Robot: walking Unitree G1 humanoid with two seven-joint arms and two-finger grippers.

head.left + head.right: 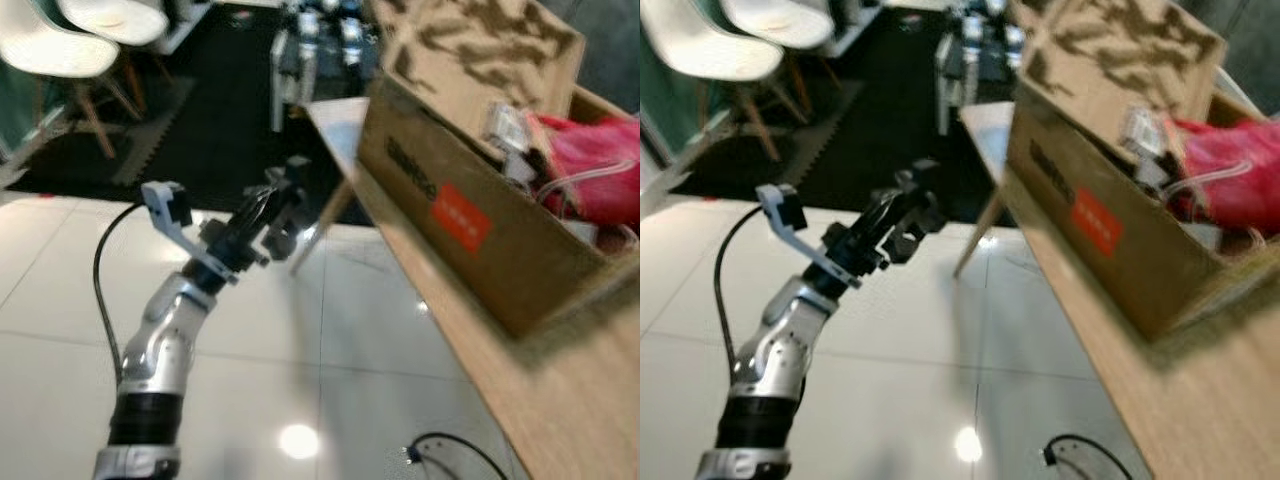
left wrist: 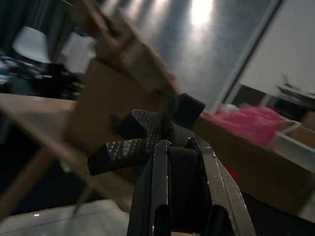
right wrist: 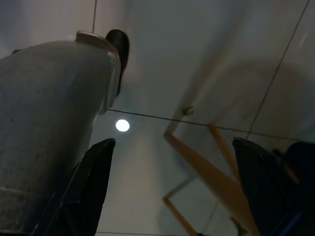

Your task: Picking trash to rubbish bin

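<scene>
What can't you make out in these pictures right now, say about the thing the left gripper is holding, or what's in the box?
- Black crumpled item: dark in left wrist view, identity unclear.
- Cardboard box: motion blur smears its contents; the frame edge cuts off the pink bag.
- Cable on floor: bottom edge cuts it off.

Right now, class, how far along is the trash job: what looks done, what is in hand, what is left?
Done: a black crumpled piece of trash is picked up, clamped in the left gripper. In hand: that gripper is raised above the tiled floor, beside the cardboard box on the wooden table. Left: dropping it in. The right gripper hangs open.
</scene>
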